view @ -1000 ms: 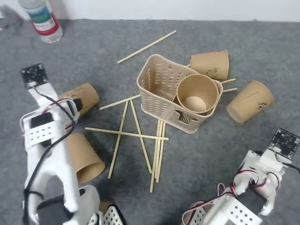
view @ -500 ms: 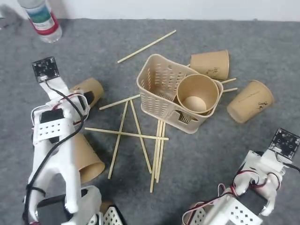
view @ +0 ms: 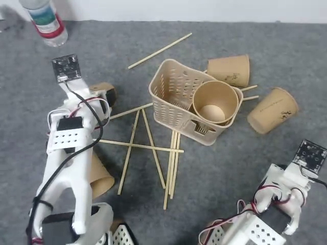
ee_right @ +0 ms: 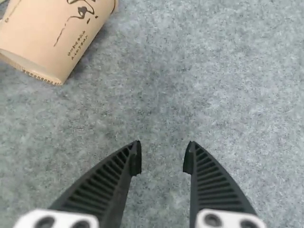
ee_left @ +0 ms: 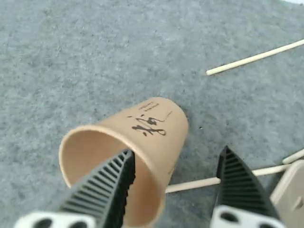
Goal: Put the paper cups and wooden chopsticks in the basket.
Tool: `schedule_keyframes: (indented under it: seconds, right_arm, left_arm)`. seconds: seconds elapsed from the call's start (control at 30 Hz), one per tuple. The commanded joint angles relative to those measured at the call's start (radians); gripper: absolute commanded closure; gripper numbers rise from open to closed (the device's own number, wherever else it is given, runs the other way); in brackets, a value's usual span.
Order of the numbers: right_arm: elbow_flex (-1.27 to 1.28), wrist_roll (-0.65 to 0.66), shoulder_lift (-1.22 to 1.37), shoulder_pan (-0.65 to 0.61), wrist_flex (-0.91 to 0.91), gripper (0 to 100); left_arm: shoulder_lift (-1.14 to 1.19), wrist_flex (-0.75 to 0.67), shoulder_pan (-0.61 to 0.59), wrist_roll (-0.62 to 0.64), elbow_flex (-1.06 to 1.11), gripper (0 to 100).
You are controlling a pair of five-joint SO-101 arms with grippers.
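Observation:
A paper cup [ee_left: 142,142] lies on its side on the grey carpet. My left gripper [ee_left: 175,166] is open, with one finger inside the cup's mouth and the other outside its wall. In the high view that cup [view: 102,91] peeks out past the left gripper [view: 106,98]. The cream basket [view: 171,97] holds one upright cup [view: 214,104]. Two more cups [view: 230,69] [view: 271,109] lie behind and right of it. Another cup [view: 98,176] lies under the left arm. Several chopsticks [view: 148,148] are scattered in front of the basket. My right gripper [ee_right: 161,161] is open over bare carpet, short of a cup [ee_right: 52,33].
A water bottle [view: 46,18] stands at the back left. A single chopstick [view: 159,50] lies behind the basket. The right arm [view: 286,199] sits at the front right corner. Bare carpet stretches between the basket and the right arm.
The left arm has swung toward the back and right, over the lying cup, which now shows less from above. The right arm has stayed still.

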Motion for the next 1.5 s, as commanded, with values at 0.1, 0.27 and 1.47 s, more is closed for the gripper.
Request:
schedule_keyframes:
  seconds: [0.1, 0.27, 1.47]
  right_arm:
    - [-0.005, -0.014, -0.013, -0.007, -0.015, 83.3]
    - [-0.003, -0.014, -0.013, -0.007, -0.015, 83.3]
    - [0.012, -0.014, -0.013, -0.008, -0.019, 83.3]
  left_arm:
    - [0.114, -0.068, 0.014, 0.012, -0.059, 76]
    - [0.273, -0.103, 0.014, 0.011, -0.134, 85]
    - [-0.141, 1.175, 0.371, -0.416, -1.159, 99]
